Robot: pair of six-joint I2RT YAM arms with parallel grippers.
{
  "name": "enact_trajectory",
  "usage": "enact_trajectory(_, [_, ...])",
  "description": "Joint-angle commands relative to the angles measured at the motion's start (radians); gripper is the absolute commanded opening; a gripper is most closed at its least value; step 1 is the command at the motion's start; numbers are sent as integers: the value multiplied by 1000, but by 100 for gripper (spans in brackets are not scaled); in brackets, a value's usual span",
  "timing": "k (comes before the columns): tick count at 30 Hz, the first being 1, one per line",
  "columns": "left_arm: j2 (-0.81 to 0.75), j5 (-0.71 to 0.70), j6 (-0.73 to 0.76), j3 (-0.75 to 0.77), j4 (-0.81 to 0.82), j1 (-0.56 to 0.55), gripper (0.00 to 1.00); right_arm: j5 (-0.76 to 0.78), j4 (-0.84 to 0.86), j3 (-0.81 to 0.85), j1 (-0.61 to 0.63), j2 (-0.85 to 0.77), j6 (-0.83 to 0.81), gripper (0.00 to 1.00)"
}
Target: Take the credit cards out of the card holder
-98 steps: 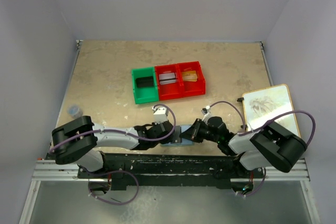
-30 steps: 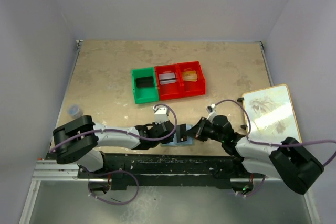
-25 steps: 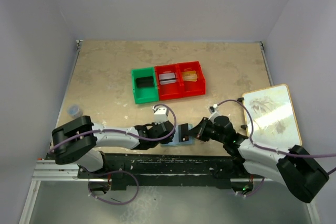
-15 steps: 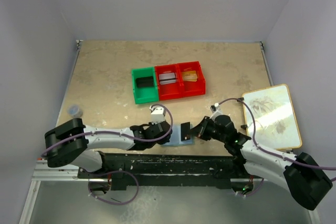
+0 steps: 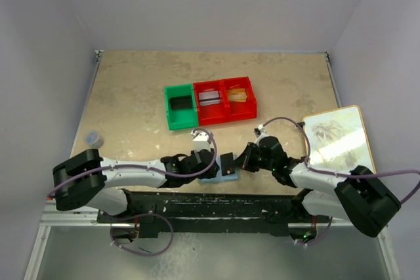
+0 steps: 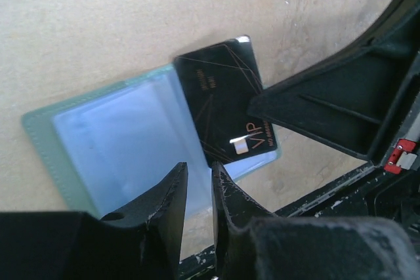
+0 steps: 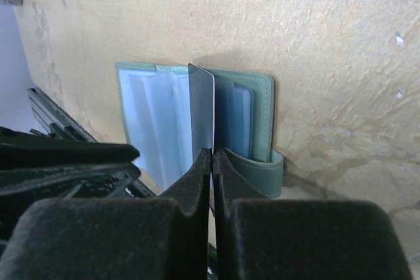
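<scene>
The light blue card holder (image 5: 216, 176) lies open on the table near the front edge. It also shows in the left wrist view (image 6: 118, 139) and in the right wrist view (image 7: 154, 119), with its snap tab (image 7: 261, 172) at the near right. My right gripper (image 5: 237, 162) is shut on a black credit card (image 5: 228, 163), gripped by one edge (image 7: 202, 106) and held over the holder's right panel. The card's face reads "VIP" (image 6: 226, 113). My left gripper (image 5: 209, 170) has its jaws nearly together, nothing between them, at the holder's near edge (image 6: 198, 175).
A green bin (image 5: 180, 105) and two red bins (image 5: 210, 101) holding cards stand in a row mid-table. A framed picture (image 5: 338, 143) lies at the right. A small grey cap (image 5: 92, 138) sits at the left. The black front rail (image 5: 210, 204) runs just below the holder.
The black card is still between the holder's panels in my right gripper, and the right arm's elbow has swung. My left gripper stayed at the holder.
</scene>
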Motion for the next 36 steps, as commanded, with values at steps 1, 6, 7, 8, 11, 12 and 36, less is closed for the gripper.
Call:
enact_trajectory(1, [51,72,43,50,101,-8,19,1,63,30,-3,47,-9,0])
enact_trajectory(6, [79,72,59,64,88,-7,20,-3,82,18,-4,25,-8,0])
enact_trajectory(7, [82,67,59,66,84,-7,20,-10,84,17,-4,28,-10,0])
enact_trajectory(8, [84,59,58,69,77,-7,20,-16,89,16,-3,33,-9,0])
enact_trajectory(11, [97,43,65,81,51,-7,20,-40,124,2,-5,51,-8,0])
enact_trajectory(12, [96,38,66,82,45,-7,20,-48,137,-1,-4,59,-6,0])
enact_trajectory(36, [170,-11,-39,-15,111,-7,13,-113,255,-16,-4,125,0,0])
